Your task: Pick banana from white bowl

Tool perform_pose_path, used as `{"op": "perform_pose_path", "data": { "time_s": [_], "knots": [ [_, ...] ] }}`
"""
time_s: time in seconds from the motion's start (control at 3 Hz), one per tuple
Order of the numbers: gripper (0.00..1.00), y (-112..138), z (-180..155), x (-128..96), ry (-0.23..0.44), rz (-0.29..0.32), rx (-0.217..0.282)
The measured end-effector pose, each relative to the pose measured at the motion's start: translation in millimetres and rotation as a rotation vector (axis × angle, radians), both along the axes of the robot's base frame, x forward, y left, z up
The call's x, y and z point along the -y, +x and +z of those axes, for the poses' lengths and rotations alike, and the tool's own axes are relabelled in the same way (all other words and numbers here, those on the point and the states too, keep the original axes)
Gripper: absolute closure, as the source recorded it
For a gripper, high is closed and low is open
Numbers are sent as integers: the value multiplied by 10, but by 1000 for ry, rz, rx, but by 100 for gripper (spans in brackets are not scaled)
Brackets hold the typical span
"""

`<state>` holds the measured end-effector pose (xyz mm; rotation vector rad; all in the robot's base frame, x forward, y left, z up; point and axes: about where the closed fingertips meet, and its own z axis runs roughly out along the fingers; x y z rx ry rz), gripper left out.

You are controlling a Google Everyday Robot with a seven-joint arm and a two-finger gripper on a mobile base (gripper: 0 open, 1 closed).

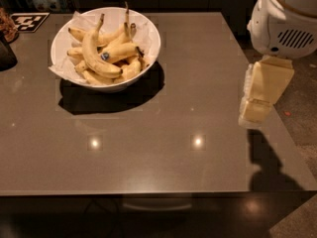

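Observation:
The white bowl (148, 31) stands at the far left of the brown table, lined with crumpled white paper and holding several bananas. The banana (94, 56) is the longest one, strongly curved, lying on top of the pile with its brownish stem pointing up and a small blue sticker on the banana beside it. My gripper (255, 110) hangs cream-coloured at the table's right edge, below the white arm housing (285, 19), far right of the bowl and well apart from it. Nothing is seen in it.
The brown table (148, 148) reflects two ceiling lights. A black-and-white marker tag (28, 21) lies at the far left corner, beside a dark object (6, 53) at the left edge. The floor shows past the table's right edge.

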<state>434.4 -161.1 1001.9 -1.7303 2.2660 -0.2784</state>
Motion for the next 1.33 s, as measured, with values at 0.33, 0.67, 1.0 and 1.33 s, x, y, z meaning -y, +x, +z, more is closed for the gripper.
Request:
{"op": "perform_pose_path", "data": {
  "time_s": [0.33,0.67,1.0,1.33],
  "knots": [
    [0,-5,68,-17,4,1,24],
    [0,-5,69,-18,4,1,25],
    [0,95,64,-380,-16,37,22],
    [0,210,57,-777,-41,96,21]
  ]
}}
